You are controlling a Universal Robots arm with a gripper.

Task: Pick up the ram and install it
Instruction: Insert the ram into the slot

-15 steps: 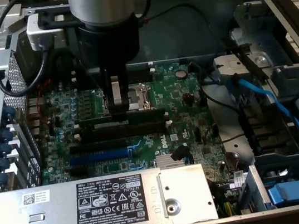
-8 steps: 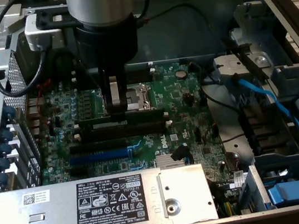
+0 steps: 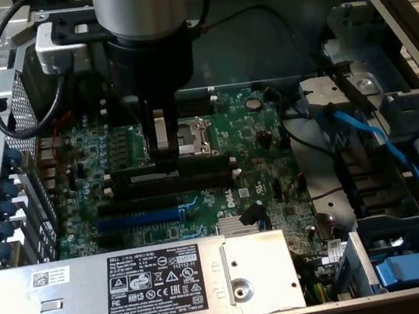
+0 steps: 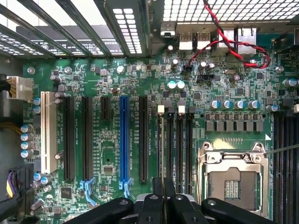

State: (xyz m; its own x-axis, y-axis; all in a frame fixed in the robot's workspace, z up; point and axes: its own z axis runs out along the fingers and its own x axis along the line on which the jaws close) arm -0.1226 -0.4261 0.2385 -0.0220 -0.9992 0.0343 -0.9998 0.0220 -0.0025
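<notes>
The ram, a long, narrow dark-green stick, stands on edge, level across the exterior view's centre; the wrist view shows the ram edge-on, a thin line.

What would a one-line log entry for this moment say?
jaws: shut on ram | ram: lying along black slots, next to socket | seated: cannot tell

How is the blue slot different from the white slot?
The blue slot is blue; the white slot is white. The blue slot sits between black slots; the white slot sits near the board's edge. Both are long, narrow, empty and parallel.
</notes>
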